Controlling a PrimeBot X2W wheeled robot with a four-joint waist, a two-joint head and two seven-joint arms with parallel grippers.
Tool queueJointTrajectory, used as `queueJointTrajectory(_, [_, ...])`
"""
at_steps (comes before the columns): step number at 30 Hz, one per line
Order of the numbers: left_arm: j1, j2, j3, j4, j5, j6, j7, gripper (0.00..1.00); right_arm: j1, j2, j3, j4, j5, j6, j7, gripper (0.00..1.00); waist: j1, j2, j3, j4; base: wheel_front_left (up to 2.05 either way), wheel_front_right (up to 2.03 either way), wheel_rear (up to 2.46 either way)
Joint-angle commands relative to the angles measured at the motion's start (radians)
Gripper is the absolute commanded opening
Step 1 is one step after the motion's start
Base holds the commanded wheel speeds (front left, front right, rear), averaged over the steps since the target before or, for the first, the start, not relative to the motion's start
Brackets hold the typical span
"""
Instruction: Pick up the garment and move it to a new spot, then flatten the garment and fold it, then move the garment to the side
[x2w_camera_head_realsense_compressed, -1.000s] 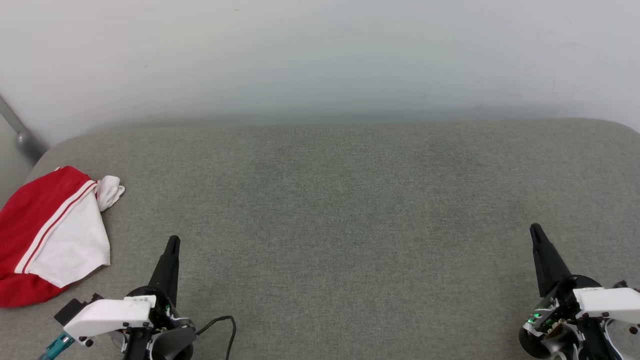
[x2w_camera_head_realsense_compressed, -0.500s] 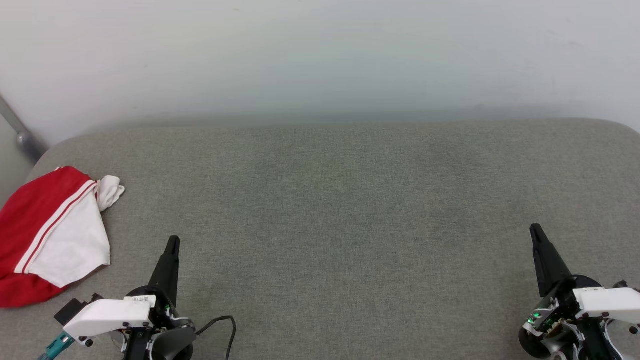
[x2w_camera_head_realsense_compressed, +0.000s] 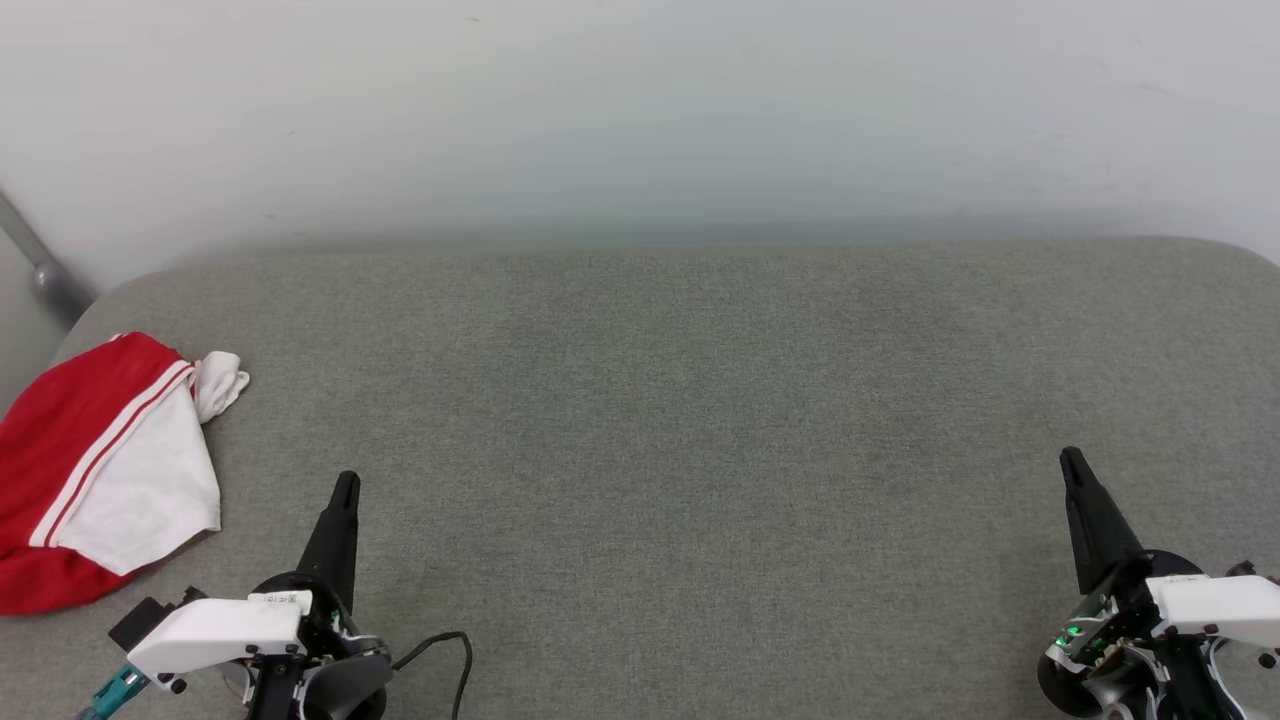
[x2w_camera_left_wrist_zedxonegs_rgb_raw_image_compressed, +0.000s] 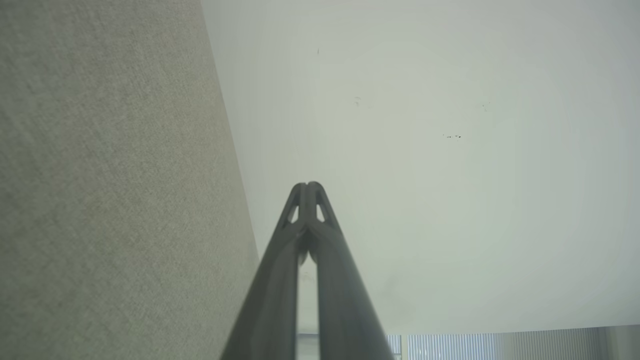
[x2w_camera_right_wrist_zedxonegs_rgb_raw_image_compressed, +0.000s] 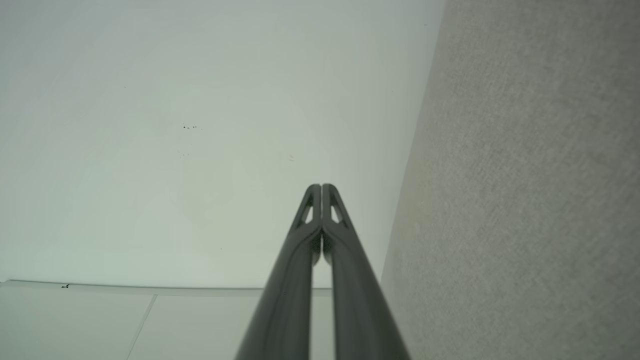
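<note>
The left gripper and the right gripper are each pressed tip to tip and hold nothing, poised over the grey upholstered pad. The red-and-white jersey T-shirt lies bunched at about 9 o'clock from the left gripper (close to the pad's left edge). The pick-up appears to be the step in hand: spread the left fingers before descending, then pinch a raised fold rather than flat cloth.
</note>
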Motion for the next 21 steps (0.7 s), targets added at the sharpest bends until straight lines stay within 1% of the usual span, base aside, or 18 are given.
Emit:
queueJointTrajectory(1, [-0.007, -0.002, 0.003, 0.000, 0.002, -0.002, 0.002, 0.00, -0.012, 0.004, 0.000, 0.001, -0.004, 0.000, 0.001, 0.00, 0.0000, 0.0000, 0.000, 0.000, 0.00, 0.00, 0.00])
queueJointTrajectory(14, [-0.007, -0.002, 0.003, 0.000, 0.002, -0.002, 0.002, 0.00, -0.012, 0.004, 0.000, 0.001, -0.004, 0.000, 0.001, 0.00, 0.0000, 0.0000, 0.000, 0.000, 0.00, 0.00, 0.00])
queueJointTrajectory(15, [0.001, 0.000, -0.001, 0.003, 0.000, 0.000, -0.001, 1.00, 0.002, 0.000, 0.000, 0.003, 0.000, 0.000, 0.000, 1.00, 0.0000, 0.0000, 0.000, 0.000, 0.00, 0.00, 0.00])
queueJointTrajectory(18, [0.022, -0.003, -0.006, 0.027, 0.001, 0.000, -0.001, 1.00, 0.022, 0.001, 0.001, 0.028, 0.000, 0.000, -0.001, 1.00, 0.0000, 0.0000, 0.000, 0.000, 0.00, 0.00, 0.00])
queueJointTrajectory(21, [0.027, -0.003, -0.016, 0.012, 0.010, 0.000, -0.017, 1.00, 0.030, 0.001, 0.003, 0.021, -0.011, 0.000, -0.017, 1.00, 0.0000, 0.0000, 0.000, 0.000, 0.00, 0.00, 0.00])
